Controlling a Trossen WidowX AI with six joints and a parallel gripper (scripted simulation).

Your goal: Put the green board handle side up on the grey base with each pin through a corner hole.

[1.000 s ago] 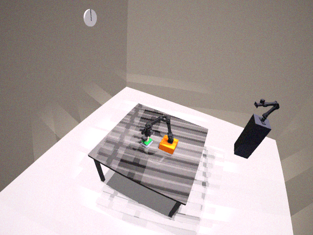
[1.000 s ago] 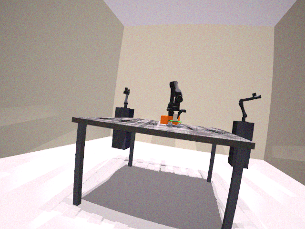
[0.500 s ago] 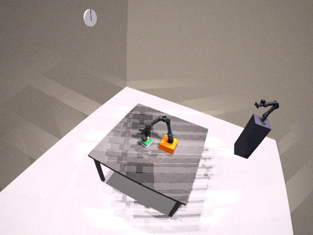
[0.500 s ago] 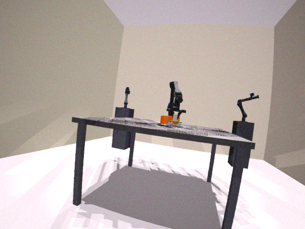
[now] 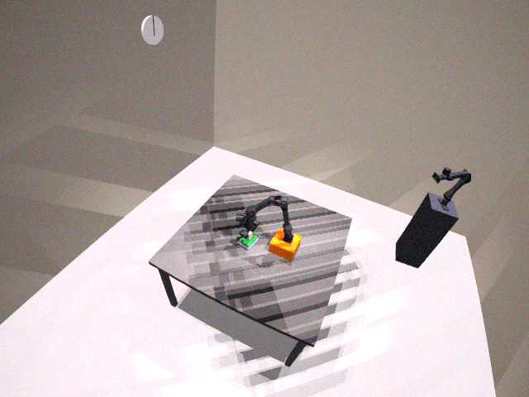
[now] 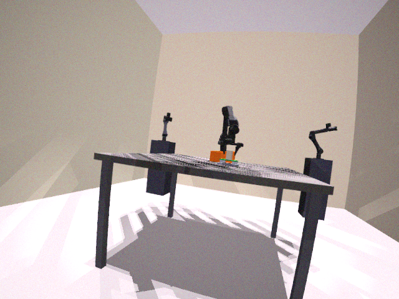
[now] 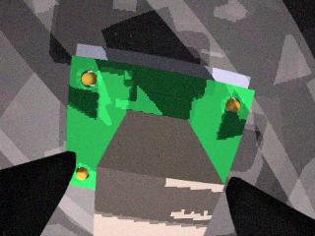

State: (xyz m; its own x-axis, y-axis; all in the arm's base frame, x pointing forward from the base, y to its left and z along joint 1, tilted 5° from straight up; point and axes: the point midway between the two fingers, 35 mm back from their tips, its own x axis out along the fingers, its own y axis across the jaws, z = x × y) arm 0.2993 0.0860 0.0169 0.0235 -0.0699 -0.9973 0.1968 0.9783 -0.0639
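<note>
The green board (image 5: 245, 240) (image 6: 235, 161) (image 7: 84, 140) lies over the grey base (image 6: 229, 164) (image 7: 231, 78), handle side up. In the wrist view gold pins show in three corner holes: a far left pin (image 7: 89, 79), a far right pin (image 7: 232, 104) and a near left pin (image 7: 82, 173). The fourth corner is hidden by the handle and right finger. The board looks level, but the view is too small to tell whether it touches all posts. My gripper (image 5: 250, 234) (image 6: 230, 153) (image 7: 154, 175) is open, with its fingers apart on either side of the pale square handle (image 6: 229, 156) (image 7: 153, 143).
An orange block (image 5: 282, 251) (image 6: 215, 156) stands at the arm's foot, close beside the base. The table (image 5: 294, 290) (image 6: 154, 163) carries striped shadows. Dark pedestals with other arms stand beyond the table, one on the right (image 5: 425, 235) (image 6: 317, 170) and one on the left (image 6: 161, 147).
</note>
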